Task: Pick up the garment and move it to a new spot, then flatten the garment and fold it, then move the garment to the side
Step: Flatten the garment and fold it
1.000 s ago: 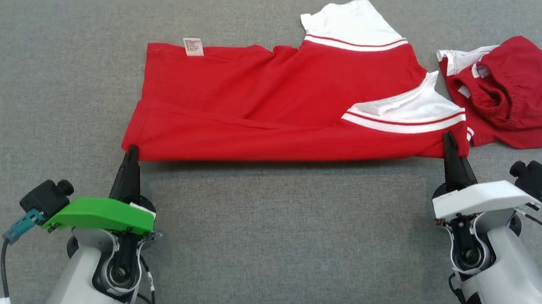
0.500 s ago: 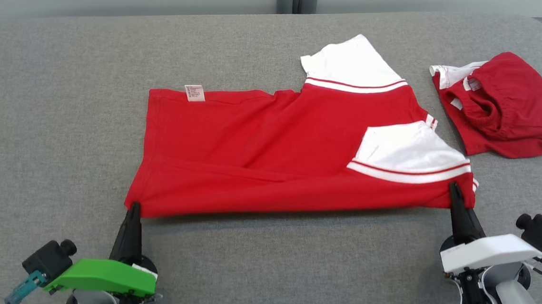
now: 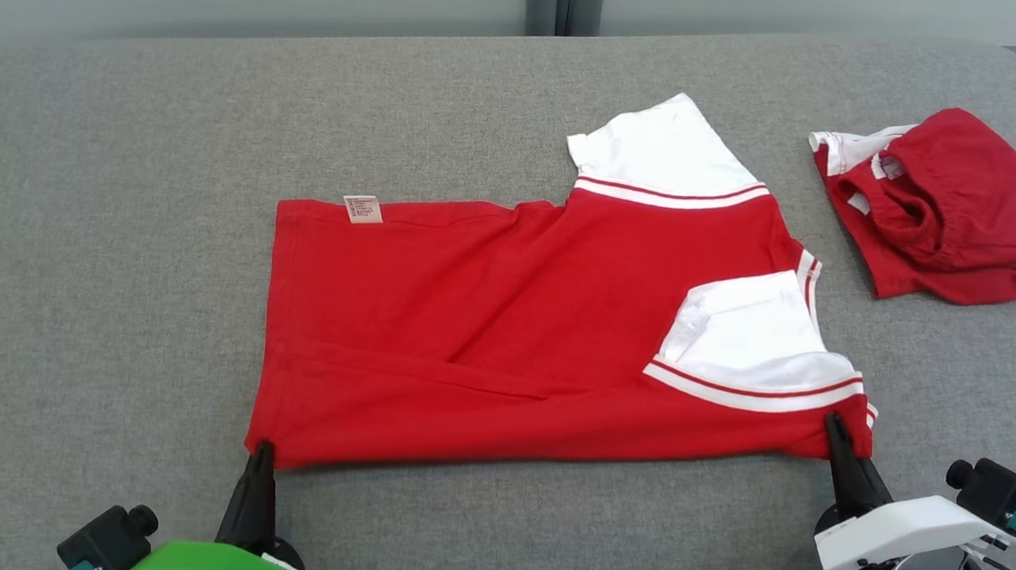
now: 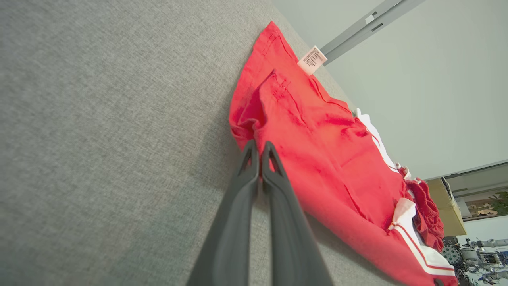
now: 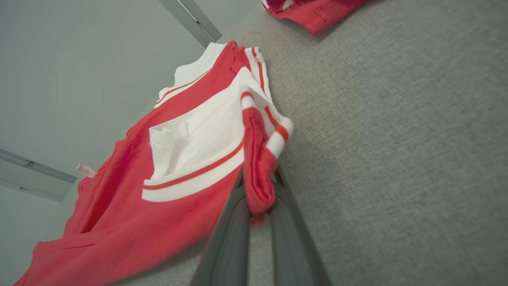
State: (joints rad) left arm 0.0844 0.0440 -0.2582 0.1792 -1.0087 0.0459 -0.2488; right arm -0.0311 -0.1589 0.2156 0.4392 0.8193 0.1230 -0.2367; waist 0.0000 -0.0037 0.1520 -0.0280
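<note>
a red shirt point(image 3: 504, 338) with white sleeves lies spread on the grey cushion point(image 3: 120, 204), about midway between its left and right edges and closer to the near edge. the hem faces the left edge, with a small white label point(image 3: 362, 209) at the far hem corner. the collar end faces right. one sleeve point(image 3: 661, 148) lies flat towards the far edge, and the other sleeve is folded in over the body.

the left gripper point(image 3: 262, 457) has its fingers point(image 4: 238, 206) pressed together, the tips pinching the edge of the cloth at the near hem corner. the right gripper point(image 3: 836, 429) is clamped on the near shoulder end, beside the striped cuff point(image 3: 755, 393). in the right wrist view a wad of red cloth sits squeezed between its fingers point(image 5: 228, 238). the shirt's near edge runs fairly straight between the two grips, with a shadow under it.

red shorts point(image 3: 951, 209) lie bunched near the far right corner, just apart from the shirt.
</note>
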